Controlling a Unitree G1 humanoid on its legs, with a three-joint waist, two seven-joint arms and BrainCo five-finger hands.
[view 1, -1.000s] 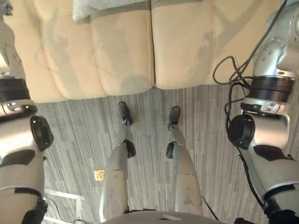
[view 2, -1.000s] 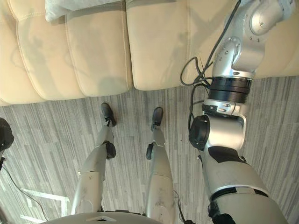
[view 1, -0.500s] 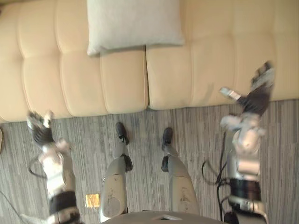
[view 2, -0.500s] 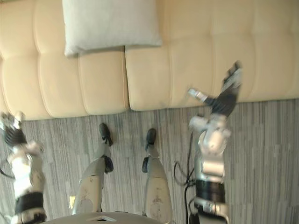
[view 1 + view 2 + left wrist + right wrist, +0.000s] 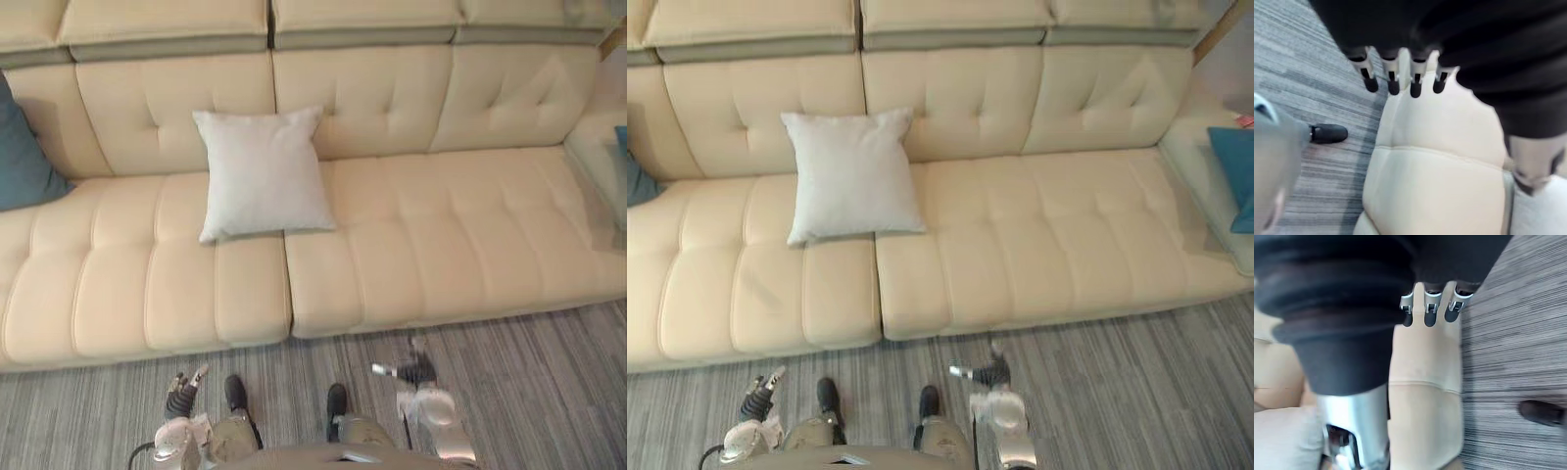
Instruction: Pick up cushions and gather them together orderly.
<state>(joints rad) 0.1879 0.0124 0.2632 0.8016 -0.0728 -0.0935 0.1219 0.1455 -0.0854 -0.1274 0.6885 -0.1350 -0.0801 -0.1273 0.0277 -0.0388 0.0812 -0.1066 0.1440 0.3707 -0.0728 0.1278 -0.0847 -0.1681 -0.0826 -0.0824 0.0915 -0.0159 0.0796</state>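
A pale grey cushion (image 5: pixel 260 171) leans upright against the backrest of the cream sofa (image 5: pixel 441 245), left of its middle. A dark blue cushion (image 5: pixel 24 147) rests at the sofa's far left end. Another blue cushion (image 5: pixel 1234 171) lies on the side section at the far right. My left hand (image 5: pixel 181 397) hangs low over the floor in front of the sofa, fingers (image 5: pixel 1391 81) straight and holding nothing. My right hand (image 5: pixel 416 370) is likewise low over the floor, with straight fingers (image 5: pixel 1425 308) and nothing in it. Both hands are well short of every cushion.
Grey striped carpet (image 5: pixel 549 392) runs along the sofa's front edge. The sofa's side section (image 5: pixel 1215 196) juts forward at the right. The seat to the right of the pale cushion is bare.
The camera has tilted up, so the sofa's backrest and the blue cushions now show. Both hands have dropped from the sofa's front edge to low over the floor.
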